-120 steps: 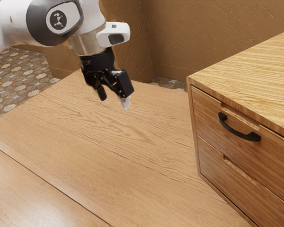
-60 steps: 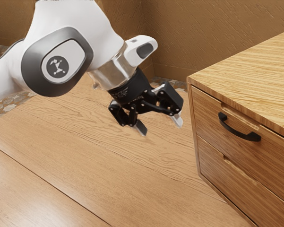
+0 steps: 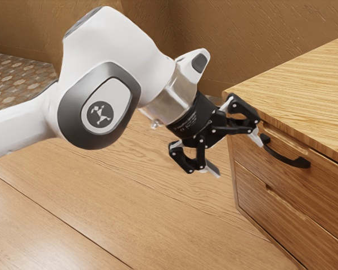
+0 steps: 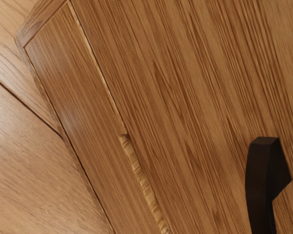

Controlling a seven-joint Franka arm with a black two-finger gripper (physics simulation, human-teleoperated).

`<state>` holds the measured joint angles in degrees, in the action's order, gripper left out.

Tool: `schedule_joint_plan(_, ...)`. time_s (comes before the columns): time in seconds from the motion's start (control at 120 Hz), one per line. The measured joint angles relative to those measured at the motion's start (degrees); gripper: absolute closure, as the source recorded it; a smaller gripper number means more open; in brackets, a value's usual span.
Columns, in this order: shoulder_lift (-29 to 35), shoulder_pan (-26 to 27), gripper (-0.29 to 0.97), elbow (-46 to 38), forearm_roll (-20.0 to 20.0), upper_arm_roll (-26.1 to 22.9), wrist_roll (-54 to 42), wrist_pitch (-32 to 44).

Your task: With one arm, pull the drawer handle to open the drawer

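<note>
Since a second ago the white arm has swung from the upper left of the exterior view toward its right, and the black two-finger gripper (image 3: 237, 155) now sits at the near corner of the light oak cabinet (image 3: 303, 79). Its fingers are spread wide and hold nothing. The upper fingertip (image 3: 259, 140) is just beside the left end of the black curved bar handle (image 3: 287, 160); whether they touch cannot be told. The lower fingertip hangs out in front of the cabinet's vertical edge, over the wood-plank tabletop (image 3: 118, 197), which lies bare toward the lower left. The handle is mounted on the top drawer front (image 3: 318, 188), which sits flush above the lower drawer front (image 3: 292, 225). In the wrist view, long straight grain runs across the drawer panel (image 4: 185, 97), a rough, paler seam borders it, and the handle's squared matte end (image 4: 263, 180) stands out from the wood.
</note>
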<state>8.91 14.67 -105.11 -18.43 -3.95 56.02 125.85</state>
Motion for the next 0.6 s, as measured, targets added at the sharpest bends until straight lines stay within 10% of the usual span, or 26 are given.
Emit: schedule_joint_plan(0.6,-2.4,1.9,0.0,-1.4,-1.6,0.0,11.8,8.2)
